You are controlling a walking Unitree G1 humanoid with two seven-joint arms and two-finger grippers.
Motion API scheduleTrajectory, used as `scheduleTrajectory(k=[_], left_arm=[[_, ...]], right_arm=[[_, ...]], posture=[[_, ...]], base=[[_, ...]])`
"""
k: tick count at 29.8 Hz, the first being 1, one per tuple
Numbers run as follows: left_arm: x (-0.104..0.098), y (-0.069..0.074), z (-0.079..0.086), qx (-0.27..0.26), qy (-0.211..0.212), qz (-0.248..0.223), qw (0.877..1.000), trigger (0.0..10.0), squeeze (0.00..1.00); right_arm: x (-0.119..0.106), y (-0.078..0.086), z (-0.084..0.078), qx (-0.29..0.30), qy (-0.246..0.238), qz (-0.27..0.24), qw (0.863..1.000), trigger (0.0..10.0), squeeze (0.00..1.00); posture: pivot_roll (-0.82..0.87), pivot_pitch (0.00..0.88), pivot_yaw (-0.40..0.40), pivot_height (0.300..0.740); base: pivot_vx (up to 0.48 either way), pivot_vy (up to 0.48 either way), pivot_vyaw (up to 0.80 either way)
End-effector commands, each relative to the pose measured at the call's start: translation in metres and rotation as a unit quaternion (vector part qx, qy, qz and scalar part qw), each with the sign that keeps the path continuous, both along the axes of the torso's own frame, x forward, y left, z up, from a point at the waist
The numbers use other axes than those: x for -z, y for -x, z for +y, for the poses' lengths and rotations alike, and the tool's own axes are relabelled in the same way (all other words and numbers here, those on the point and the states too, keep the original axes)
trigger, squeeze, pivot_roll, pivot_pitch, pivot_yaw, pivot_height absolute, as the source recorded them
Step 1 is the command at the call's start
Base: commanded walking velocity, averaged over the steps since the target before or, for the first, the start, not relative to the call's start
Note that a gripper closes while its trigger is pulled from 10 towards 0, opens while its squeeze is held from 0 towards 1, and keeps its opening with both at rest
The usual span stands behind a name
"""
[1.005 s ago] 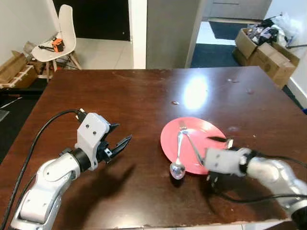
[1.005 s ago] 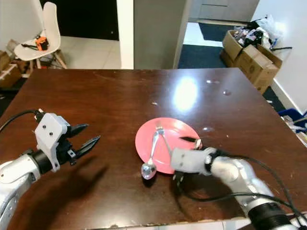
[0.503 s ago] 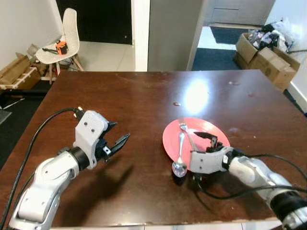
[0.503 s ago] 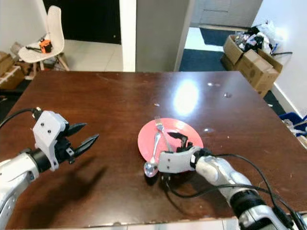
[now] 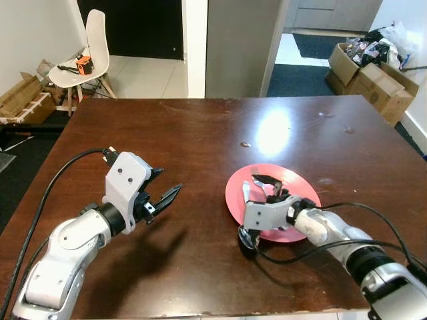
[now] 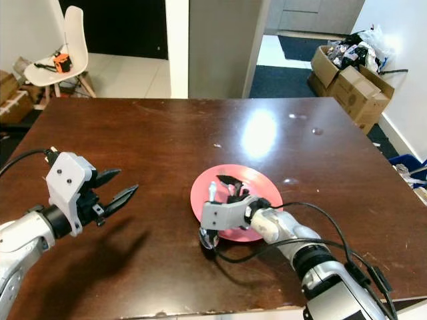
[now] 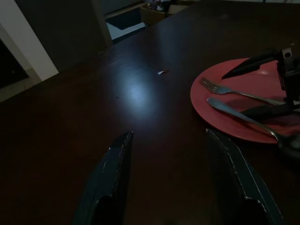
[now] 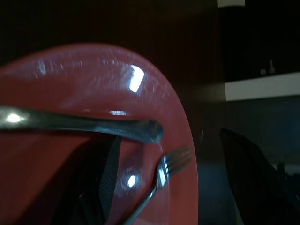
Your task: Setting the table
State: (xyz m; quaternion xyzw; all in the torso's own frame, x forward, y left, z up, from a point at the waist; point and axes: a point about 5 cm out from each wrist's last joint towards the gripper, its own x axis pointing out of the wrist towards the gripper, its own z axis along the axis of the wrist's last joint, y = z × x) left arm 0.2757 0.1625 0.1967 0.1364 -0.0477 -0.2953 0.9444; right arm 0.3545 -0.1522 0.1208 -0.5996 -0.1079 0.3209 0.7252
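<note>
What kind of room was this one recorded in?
Probably a home dining area: a dark wooden table holding a red plate with a fork, a white chair and cardboard boxes beyond.

The plate point(image 5: 280, 200) lies on the counter point(image 5: 200, 133), under the right tool point(image 5: 267, 189). The fork point(image 7: 234, 90) and spoon point(image 7: 248, 123) lie side by side on the plate, near that tool's fingers. The left tool point(image 5: 163, 190) hangs well left of the plate, above the counter.
</note>
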Motion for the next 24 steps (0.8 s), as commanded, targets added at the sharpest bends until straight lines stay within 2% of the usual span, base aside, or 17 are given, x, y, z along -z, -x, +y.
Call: scheduleTrajectory(k=[1,4,5,6,7,8,9,16,21,24], left_arm=[[0.002,0.004,-0.002,0.001,-0.007,0.005,1.0,10.0,0.0],[0.002,0.004,-0.002,-0.001,-0.006,0.006,1.0,10.0,0.0],[0.002,0.004,-0.002,-0.001,-0.006,0.006,1.0,10.0,0.0],[0.002,0.004,-0.002,-0.002,-0.006,0.006,1.0,10.0,0.0],[0.002,0.004,-0.002,-0.003,-0.006,0.006,1.0,10.0,0.0],[0.002,0.005,-0.002,-0.003,-0.005,0.005,1.0,10.0,0.0],[0.002,0.004,-0.002,-0.004,-0.005,0.005,1.0,10.0,0.0],[0.002,0.004,-0.003,-0.009,-0.003,0.005,1.0,10.0,0.0],[0.002,0.003,-0.003,-0.01,-0.003,0.005,1.0,10.0,0.0],[0.001,0.001,-0.004,-0.011,-0.002,0.004,1.0,10.0,0.0]], right_arm=[[0.019,0.009,0.005,-0.022,0.031,0.04,0.998,10.0,0.0],[0.022,0.01,0.012,-0.042,0.044,0.043,0.997,10.0,0.0],[0.024,0.011,0.014,-0.048,0.051,0.044,0.997,9.3,0.0],[0.025,0.011,0.015,-0.05,0.056,0.045,0.996,9.3,0.0],[0.027,0.011,0.015,-0.053,0.061,0.046,0.996,1.7,0.0],[0.028,0.011,0.016,-0.054,0.064,0.046,0.995,1.7,0.0],[0.031,0.012,0.016,-0.055,0.068,0.051,0.995,0.0,0.0],[0.04,0.017,0.01,-0.055,0.082,0.077,0.992,0.0,0.0],[0.036,0.015,0.007,-0.043,0.062,0.077,0.994,0.0,0.0],[0.03,0.011,0.003,-0.023,0.034,0.067,0.997,0.0,0.0]], posture=[[0.12,0.075,0.088,0.74],[0.13,0.076,0.086,0.74],[0.13,0.076,0.083,0.74],[0.13,0.076,0.083,0.74],[0.13,0.076,0.081,0.74],[0.13,0.076,0.081,0.74],[0.13,0.076,0.079,0.74],[0.13,0.075,0.079,0.74],[0.12,0.072,0.082,0.74],[0.12,0.069,0.083,0.74]], base=[[0.0,0.0,0.0],[0.0,0.0,0.0],[0.0,0.0,0.0],[0.0,0.0,0.0],[0.0,0.0,0.0],[0.0,0.0,0.0],[0.0,0.0,0.0],[0.0,0.0,0.0],[0.0,0.0,0.0],[0.0,0.0,0.0]])
